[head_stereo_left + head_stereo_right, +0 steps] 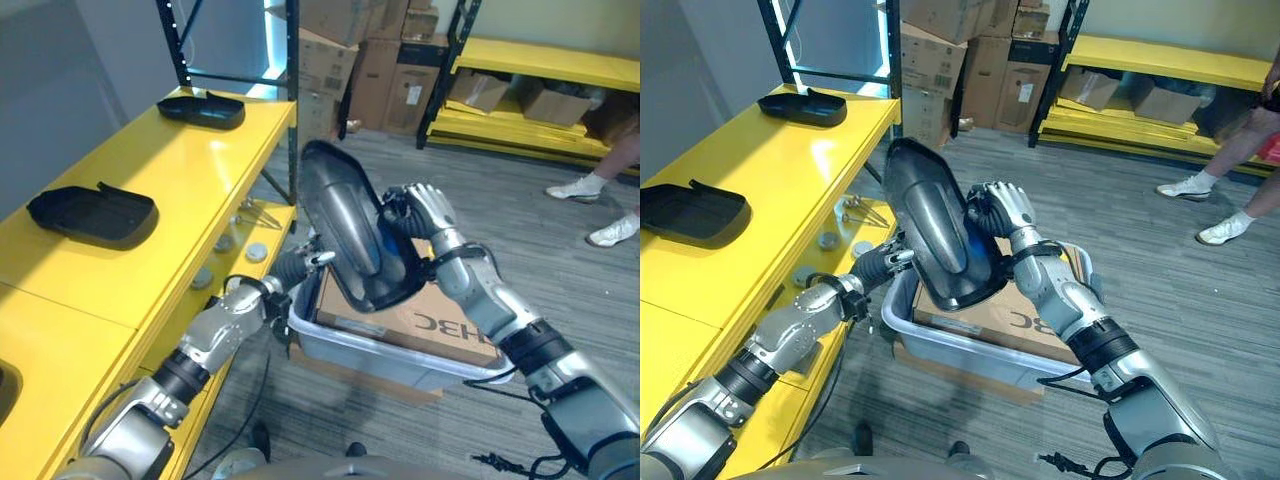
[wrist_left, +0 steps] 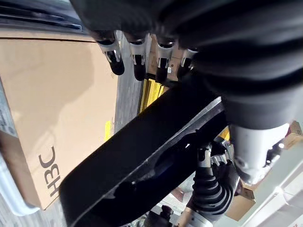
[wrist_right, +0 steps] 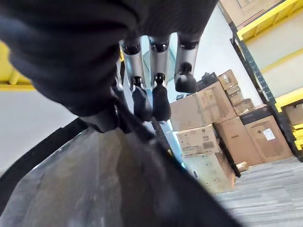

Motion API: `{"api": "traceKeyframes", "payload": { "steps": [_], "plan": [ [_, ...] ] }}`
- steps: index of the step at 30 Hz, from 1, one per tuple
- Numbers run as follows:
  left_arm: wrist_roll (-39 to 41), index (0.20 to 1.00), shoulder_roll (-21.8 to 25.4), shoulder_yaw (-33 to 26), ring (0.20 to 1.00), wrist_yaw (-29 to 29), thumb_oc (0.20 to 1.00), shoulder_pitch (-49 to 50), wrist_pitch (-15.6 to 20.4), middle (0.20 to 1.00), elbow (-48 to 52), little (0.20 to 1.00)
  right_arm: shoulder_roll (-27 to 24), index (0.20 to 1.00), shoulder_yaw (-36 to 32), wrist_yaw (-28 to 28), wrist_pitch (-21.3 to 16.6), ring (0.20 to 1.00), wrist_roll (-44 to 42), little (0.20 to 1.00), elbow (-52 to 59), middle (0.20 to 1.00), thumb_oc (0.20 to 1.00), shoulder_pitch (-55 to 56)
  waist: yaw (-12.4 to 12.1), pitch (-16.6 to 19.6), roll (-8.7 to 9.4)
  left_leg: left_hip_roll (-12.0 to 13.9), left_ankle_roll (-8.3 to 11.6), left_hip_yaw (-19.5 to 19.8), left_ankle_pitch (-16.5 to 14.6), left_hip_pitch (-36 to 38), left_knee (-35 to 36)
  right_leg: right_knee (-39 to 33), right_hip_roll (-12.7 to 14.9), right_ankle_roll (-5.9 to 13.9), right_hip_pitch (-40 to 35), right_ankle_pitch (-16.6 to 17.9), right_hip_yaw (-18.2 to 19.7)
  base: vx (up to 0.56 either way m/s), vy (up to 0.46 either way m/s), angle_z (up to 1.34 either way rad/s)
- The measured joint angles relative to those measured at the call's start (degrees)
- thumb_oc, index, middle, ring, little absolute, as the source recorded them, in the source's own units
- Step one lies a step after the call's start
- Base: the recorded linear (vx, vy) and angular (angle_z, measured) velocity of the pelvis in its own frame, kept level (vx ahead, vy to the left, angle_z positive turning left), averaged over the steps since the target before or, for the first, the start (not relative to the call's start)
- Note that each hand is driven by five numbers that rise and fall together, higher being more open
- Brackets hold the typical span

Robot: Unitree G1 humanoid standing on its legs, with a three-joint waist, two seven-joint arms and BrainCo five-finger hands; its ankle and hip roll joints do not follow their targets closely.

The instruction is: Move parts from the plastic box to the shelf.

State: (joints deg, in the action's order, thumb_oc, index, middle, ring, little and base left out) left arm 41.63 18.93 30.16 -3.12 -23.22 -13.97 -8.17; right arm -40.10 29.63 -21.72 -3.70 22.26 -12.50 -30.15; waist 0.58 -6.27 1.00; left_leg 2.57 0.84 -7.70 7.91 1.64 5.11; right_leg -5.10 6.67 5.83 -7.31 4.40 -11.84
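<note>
A large black moulded part (image 1: 345, 225) stands nearly upright in the air above the grey plastic box (image 1: 400, 355). My right hand (image 1: 420, 212) grips its right rim, with the fingers (image 3: 142, 101) curled over the edge. My left hand (image 1: 300, 268) meets the part's lower left edge from behind. In the left wrist view its fingers (image 2: 137, 56) reach out straight past the black part (image 2: 142, 161). Two similar black parts (image 1: 92, 215) (image 1: 202, 108) lie on the top of the yellow shelf (image 1: 180, 170) at my left. A closed cardboard carton (image 1: 440, 320) lies in the box.
A lower shelf level (image 1: 265, 225) holds small round pieces (image 1: 250, 250) and bits of wire. A black upright post (image 1: 292, 100) stands at the shelf's corner. Stacked cardboard boxes (image 1: 360, 50) and another yellow rack (image 1: 540, 60) are behind. A person's shoes (image 1: 580, 187) show at far right.
</note>
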Motion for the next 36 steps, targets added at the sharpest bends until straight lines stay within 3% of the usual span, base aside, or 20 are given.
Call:
{"api": "traceKeyframes", "payload": {
  "steps": [7, 8, 9, 17, 23, 31, 32, 33, 36],
  "plan": [
    [2.82, 1.0, -2.81, -0.38, 1.0, 4.45, 1.0, 0.33, -0.4, 1.0, -2.29, 1.0, 2.64, 0.2, 0.92, 0.74, -1.84, 0.2, -5.11, 0.2, 0.83, 0.2, 0.2, 0.01, -0.51, 0.0, -0.06, 0.02, 0.53, 0.3, -0.47, 0.5, 0.01, 0.0, -0.03, 0.08, -0.57, -0.46, -0.04, 0.0, 0.0, 0.0],
    [3.39, 0.658, -3.43, -0.98, 0.658, 4.97, 0.658, 0.35, 0.19, 0.658, -2.97, 0.658, 2.68, 0.2, 0.92, 1.76, -1.93, 0.2, -6.23, 0.2, 1.35, 0.2, 0.2, 0.02, -0.57, 0.0, -0.06, 0.01, 0.53, 0.3, -0.48, 0.47, 0.01, -0.01, -0.02, 0.09, -0.55, -0.47, -0.04, 0.0, 0.0, 0.0],
    [3.89, 0.2, -3.57, -1.23, 0.2, 5.39, 0.2, 0.36, 1.1, 0.2, -3.5, 0.2, 2.78, 0.2, 0.86, 1.96, -1.92, 0.2, -6.84, 0.2, 1.8, 0.2, 0.2, 0.04, -0.54, 0.0, -0.06, 0.01, 0.53, 0.29, -0.49, 0.45, 0.01, 0.0, -0.01, 0.08, -0.53, -0.45, -0.03, 0.0, 0.0, 0.0],
    [6.26, 0.2, -4.63, -2.97, 0.2, 6.57, 0.2, 2.0, 6.92, 0.2, -3.94, 0.2, 7.02, 0.2, -1.4, 2.38, -2.39, 0.2, -11.36, 0.2, 4.15, 0.2, 0.2, 1.32, 0.11, 0.01, -0.06, 0.01, 0.44, 0.05, -0.25, 0.56, -0.02, 0.0, 0.0, 0.05, -0.52, -0.43, -0.09, 0.0, 0.0, 0.0],
    [6.52, 0.2, -4.7, -3.35, 0.2, 10.71, 0.2, 4.71, 11.33, 0.2, -3.95, 0.2, 12.12, 0.2, -2.29, 1.64, -4.91, 0.2, -13.52, 0.2, 7.39, 0.2, 0.2, 4.31, 0.27, 0.0, -0.06, 0.02, 0.62, -0.01, -0.37, 0.62, -0.01, 0.0, -0.02, 0.07, -0.55, -0.44, -0.13, 0.0, -0.001, -0.01],
    [3.53, 0.2, -4.89, -2.8, 0.2, 13.24, 0.2, 5.56, 15.98, 0.2, -3.93, 0.2, 14.4, 0.2, -2.83, 1.11, -7.61, 0.2, -15.89, 0.2, 7.58, 0.2, 0.2, 5.36, -0.32, -0.03, -0.02, 0.0, 0.74, 0.03, -0.7, 0.57, 0.0, 0.0, 0.03, 0.14, -0.52, -0.54, -0.13, 0.0, 0.0, 0.0],
    [2.69, 0.2, -4.88, -2.81, 0.2, 13.72, 0.2, 5.57, 16.45, 0.2, -3.93, 0.2, 14.76, 0.526, -2.85, 1.11, -7.76, 0.526, -15.97, 0.526, 7.58, 0.526, 0.526, 5.45, -0.33, -0.03, -0.02, -0.01, 0.73, 0.02, -0.7, 0.57, 0.0, 0.0, 0.03, 0.15, -0.5, -0.54, -0.11, 0.0, 0.0, 0.0],
    [0.56, 0.2, -4.79, -2.81, 0.2, 14.78, 0.2, 5.58, 17.3, 0.2, -3.86, 0.2, 14.97, 1.0, -3.0, 0.79, -8.47, 1.0, -16.15, 1.0, 7.59, 1.0, 1.0, 5.74, -0.36, -0.03, -0.02, -0.01, 0.72, 0.02, -0.71, 0.55, 0.01, 0.0, 0.04, 0.15, -0.49, -0.54, -0.12, 0.0, 0.0, 0.0],
    [-9.93, 0.2, -2.24, -4.42, 0.2, 20.35, 0.2, 5.57, 22.35, 0.2, -1.36, 0.2, 14.61, 1.0, -3.0, -0.73, -13.53, 1.0, -18.32, 1.0, 12.25, 1.0, 1.0, 11.37, -0.55, -0.05, 0.0, -0.01, 0.62, 0.05, -0.76, 0.51, 0.01, 0.0, 0.04, 0.2, -0.47, -0.71, -0.12, 0.0, 0.065, 0.01]
  ]
}}
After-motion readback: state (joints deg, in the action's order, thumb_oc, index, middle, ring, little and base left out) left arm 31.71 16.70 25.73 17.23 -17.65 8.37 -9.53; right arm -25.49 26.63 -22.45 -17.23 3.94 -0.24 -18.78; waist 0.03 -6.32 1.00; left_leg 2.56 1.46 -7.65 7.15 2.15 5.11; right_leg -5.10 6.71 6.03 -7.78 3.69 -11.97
